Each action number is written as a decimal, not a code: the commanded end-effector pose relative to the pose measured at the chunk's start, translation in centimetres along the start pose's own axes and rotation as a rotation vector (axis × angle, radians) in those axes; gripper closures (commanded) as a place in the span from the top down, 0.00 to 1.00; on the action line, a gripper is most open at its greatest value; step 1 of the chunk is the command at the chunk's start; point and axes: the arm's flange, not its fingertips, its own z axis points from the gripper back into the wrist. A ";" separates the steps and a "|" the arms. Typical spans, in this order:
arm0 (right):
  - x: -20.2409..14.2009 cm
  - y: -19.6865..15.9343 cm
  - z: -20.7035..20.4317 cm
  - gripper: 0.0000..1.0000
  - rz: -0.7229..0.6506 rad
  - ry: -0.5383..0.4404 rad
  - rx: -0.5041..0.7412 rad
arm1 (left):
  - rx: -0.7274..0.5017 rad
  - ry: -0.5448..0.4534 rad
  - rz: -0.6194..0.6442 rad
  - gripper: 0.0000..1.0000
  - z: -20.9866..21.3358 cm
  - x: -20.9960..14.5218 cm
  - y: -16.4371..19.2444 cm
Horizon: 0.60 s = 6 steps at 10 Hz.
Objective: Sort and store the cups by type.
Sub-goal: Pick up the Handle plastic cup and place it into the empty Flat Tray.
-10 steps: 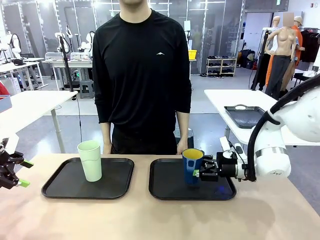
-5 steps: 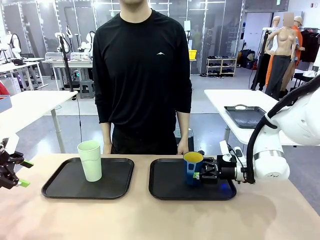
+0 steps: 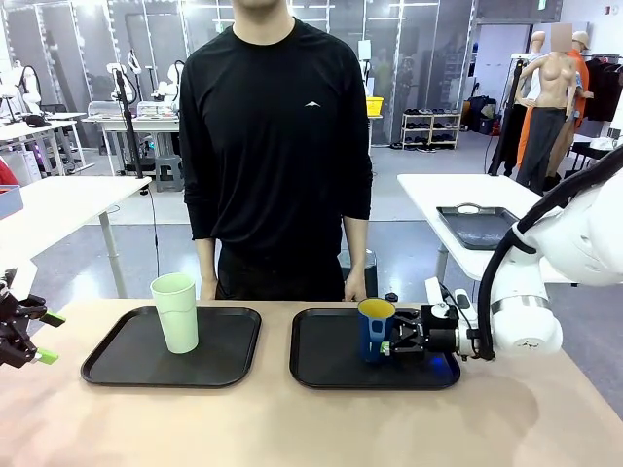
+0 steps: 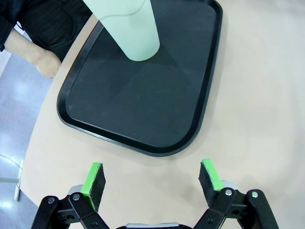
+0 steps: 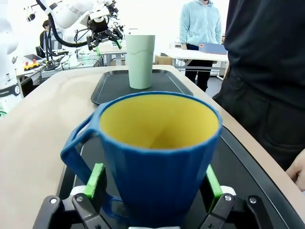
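The dark blue mug with its yellow inside stands upright on the right black tray. My right gripper reaches in level from the right and is open around it. In the right wrist view the mug sits between both green pads, its handle at picture left. The pale mint-green tumbler stands upright on the left black tray. At the table's left edge my left gripper is open and holds nothing. In its own view the gripper hovers over bare tabletop, short of the tray and the tumbler.
A person in black stands at the far side, with hands hanging near the table's edge behind the trays. One hand shows close to the right tray's rim. The front of the table is bare wood.
My right gripper has lowered the blue mug slightly onto the right tray and shifted a little to the right. The left gripper, the tumbler and the person have stayed put.
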 end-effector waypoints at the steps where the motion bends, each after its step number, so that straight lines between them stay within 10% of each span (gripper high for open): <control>1: -0.1 -0.4 0.0 1.00 0.000 0.002 -0.032 | 0.003 -0.024 -0.003 1.00 0.1 0.1 0.1; 6: 0.6 0.1 2.3 1.00 -0.012 0.027 -0.052 | 0.003 -0.024 -0.003 1.00 0.1 0.1 0.1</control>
